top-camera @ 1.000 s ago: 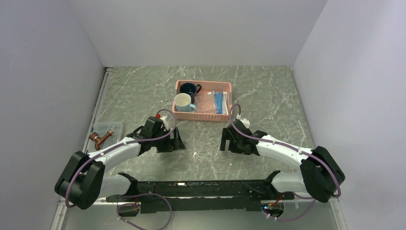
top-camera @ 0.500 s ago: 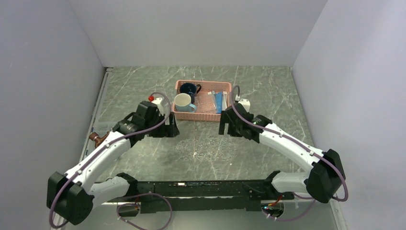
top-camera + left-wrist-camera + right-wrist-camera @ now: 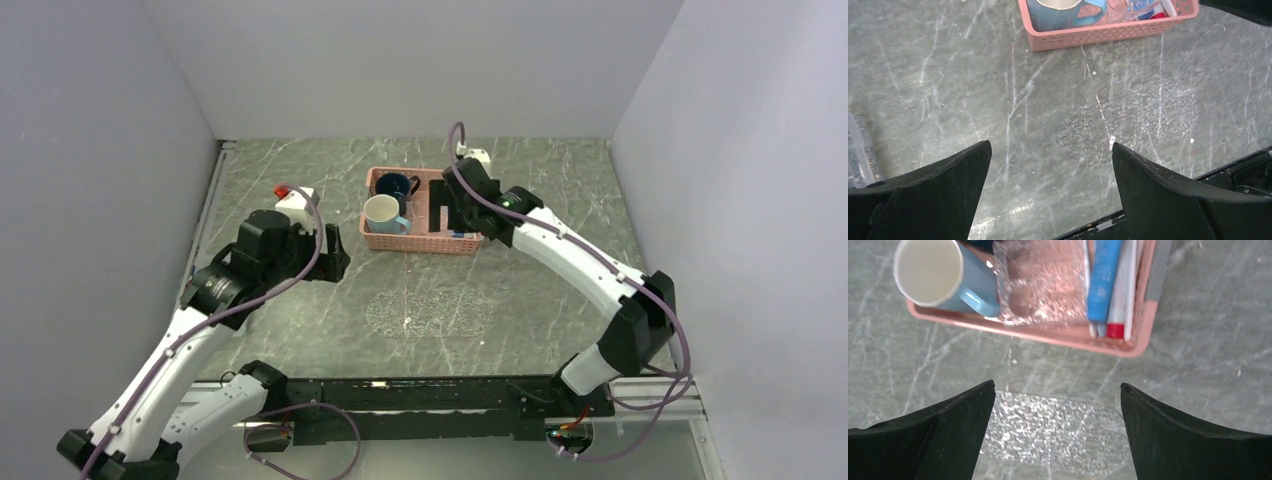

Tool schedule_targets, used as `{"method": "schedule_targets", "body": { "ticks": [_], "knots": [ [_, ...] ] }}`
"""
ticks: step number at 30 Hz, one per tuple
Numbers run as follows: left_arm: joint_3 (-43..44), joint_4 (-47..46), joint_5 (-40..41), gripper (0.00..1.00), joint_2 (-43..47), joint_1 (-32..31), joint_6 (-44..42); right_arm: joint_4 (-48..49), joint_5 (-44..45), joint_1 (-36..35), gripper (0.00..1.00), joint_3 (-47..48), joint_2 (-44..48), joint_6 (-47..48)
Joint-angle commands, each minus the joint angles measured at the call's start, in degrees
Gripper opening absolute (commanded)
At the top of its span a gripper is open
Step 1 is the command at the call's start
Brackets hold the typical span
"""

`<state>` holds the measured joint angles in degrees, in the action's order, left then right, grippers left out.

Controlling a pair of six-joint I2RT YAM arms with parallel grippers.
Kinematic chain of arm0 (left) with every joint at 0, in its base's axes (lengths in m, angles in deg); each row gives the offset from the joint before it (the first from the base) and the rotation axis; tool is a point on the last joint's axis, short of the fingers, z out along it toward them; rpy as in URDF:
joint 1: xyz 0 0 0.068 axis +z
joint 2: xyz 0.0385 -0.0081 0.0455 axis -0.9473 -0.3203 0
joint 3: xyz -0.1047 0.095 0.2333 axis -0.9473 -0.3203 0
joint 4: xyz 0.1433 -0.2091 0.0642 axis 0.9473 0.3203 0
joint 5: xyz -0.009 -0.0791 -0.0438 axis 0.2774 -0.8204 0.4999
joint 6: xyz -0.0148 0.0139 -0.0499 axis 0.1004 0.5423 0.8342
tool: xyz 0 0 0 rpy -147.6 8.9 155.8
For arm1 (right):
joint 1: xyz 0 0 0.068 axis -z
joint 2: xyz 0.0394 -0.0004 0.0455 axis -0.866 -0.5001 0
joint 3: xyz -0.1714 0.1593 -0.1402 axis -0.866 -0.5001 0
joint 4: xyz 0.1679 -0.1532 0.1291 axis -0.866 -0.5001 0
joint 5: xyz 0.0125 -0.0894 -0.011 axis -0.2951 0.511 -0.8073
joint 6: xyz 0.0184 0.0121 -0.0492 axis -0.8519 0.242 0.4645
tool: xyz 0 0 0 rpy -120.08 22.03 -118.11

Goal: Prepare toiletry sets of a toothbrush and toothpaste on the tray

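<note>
While both arms reach out over the grey, white-veined marble bench [image 3: 560, 200], we see the tray [image 3: 428, 312] lying flat on it between the arm bases and the pink basket [image 3: 425, 243]. The tray is clear plastic with a rounded outline and a pebbled, crackled texture. The basket is rectangular, with perforated walls, and stands apart from the tray.

Our left arm is lifted high at the left of the basket, and its left pincer [image 3: 335, 262] tilts down toward the bench with its black fingers spread wide. Our right arm stretches forward, and its right pincer [image 3: 452, 215] hangs over the basket's right half, equally wide and gripping nothing.

From above, that pincer hides the basket's right half. The right wrist view opens it up: the toothpaste [image 3: 1103, 277], a flat blue tube, lies along the right wall beside a white tube with a red cap [image 3: 1122, 300]. A slim pale strip just left of it looks like the toothbrush [image 3: 1089, 290], though its head is out of view. Crinkled clear film [image 3: 1043, 280] and a glossy light-blue mug [image 3: 938, 275] fill the rest.
</note>
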<state>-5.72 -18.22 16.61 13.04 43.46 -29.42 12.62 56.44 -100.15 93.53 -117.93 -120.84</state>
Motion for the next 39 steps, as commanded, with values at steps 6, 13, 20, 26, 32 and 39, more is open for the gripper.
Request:
{"method": "schedule_targets", "body": {
  "ticks": [6,13,20,26,32,39],
  "knots": [
    [-3.77,-0.89,4.73,1.0,10.79,-0.13,-5.34,-2.05,-2.79,-0.02,0.92,19.78,-12.67,6.61],
    [-8.96,-3.55,7.22,0.99,17.56,-0.18,-5.71,-4.01,-5.02,0.04,0.83,31.28,-23.91,8.64],
    [-12.12,-5.07,8.86,0.99,21.78,-0.13,-6.39,-6.54,-6.11,-0.08,0.69,41.2,-32.7,11.24],
    [-12.01,-4.8,9.02,0.99,21.25,-0.17,-6.61,-6.38,-8.07,-0.15,0.58,45.44,-38.2,11.67],
    [-12.1,-4.74,8.53,0.99,21.24,-0.11,-6.54,-5.53,-8.75,-0.37,0.54,47.16,-41.46,11.12],
    [-12.19,-4.97,8.4,0.99,21.04,-0.09,-6.76,-5.55,-9.36,-0.81,0.51,49.87,-44.41,11.46]
  ]
}}
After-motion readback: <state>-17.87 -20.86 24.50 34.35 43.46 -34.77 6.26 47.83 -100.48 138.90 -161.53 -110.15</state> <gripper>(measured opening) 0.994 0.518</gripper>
